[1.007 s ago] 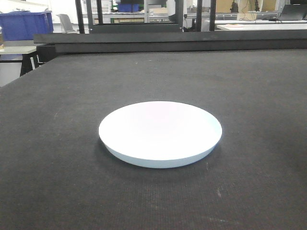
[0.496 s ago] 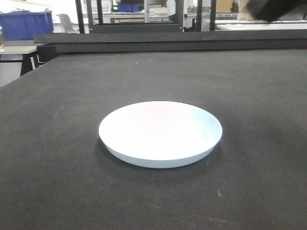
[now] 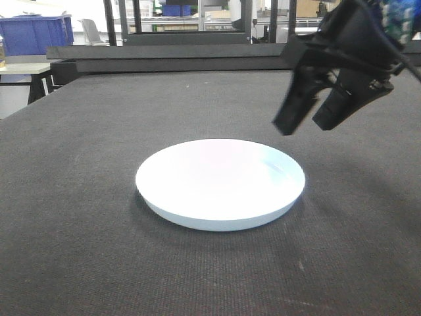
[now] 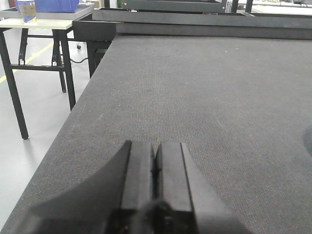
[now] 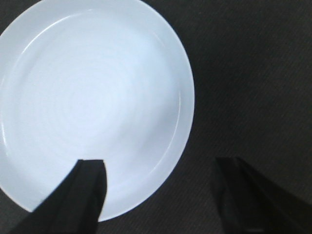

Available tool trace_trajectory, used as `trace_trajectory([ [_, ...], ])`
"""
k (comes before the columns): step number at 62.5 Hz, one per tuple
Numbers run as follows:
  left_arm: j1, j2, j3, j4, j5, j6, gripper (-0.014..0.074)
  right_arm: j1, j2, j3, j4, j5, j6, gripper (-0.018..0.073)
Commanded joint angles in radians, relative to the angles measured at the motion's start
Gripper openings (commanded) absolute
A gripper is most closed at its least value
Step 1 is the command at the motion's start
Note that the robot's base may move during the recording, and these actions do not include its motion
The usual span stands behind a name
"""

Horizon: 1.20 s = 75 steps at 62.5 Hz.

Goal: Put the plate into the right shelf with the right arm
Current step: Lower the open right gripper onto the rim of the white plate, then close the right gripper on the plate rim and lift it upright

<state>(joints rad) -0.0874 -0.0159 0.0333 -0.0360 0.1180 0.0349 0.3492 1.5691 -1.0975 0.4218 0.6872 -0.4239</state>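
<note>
The white plate (image 3: 220, 182) lies flat on the dark table (image 3: 79, 230). It also fills the upper left of the right wrist view (image 5: 92, 102). My right gripper (image 3: 304, 125) hangs open in the air above and just behind the plate's right rim. In the right wrist view the gripper (image 5: 158, 168) straddles the plate's near rim, one finger over the plate, the other over the table. My left gripper (image 4: 156, 148) is shut and empty, low over the table near its left edge. The right shelf is out of view.
A raised dark ledge (image 3: 197, 56) runs along the table's far edge. A blue bin (image 3: 36, 33) stands at the back left. A small side table (image 4: 44, 29) stands on the floor left of the table edge.
My right arm has come down into the front view from the upper right and now hovers over the plate's right side. The plate has not moved.
</note>
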Motion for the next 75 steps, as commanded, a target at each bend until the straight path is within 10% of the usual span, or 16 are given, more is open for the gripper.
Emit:
trace_trajectory([
  [1,-0.005,-0.007,0.008,-0.006,-0.087,-0.003,-0.0047,0.000,-0.002,-0.059,0.014,-0.043,-0.014,0.0631],
  [75,-0.005,-0.007,0.008,-0.006,-0.087,-0.003,-0.0047,0.000,0.186,-0.097,0.014,-0.023,-0.015,0.0370],
])
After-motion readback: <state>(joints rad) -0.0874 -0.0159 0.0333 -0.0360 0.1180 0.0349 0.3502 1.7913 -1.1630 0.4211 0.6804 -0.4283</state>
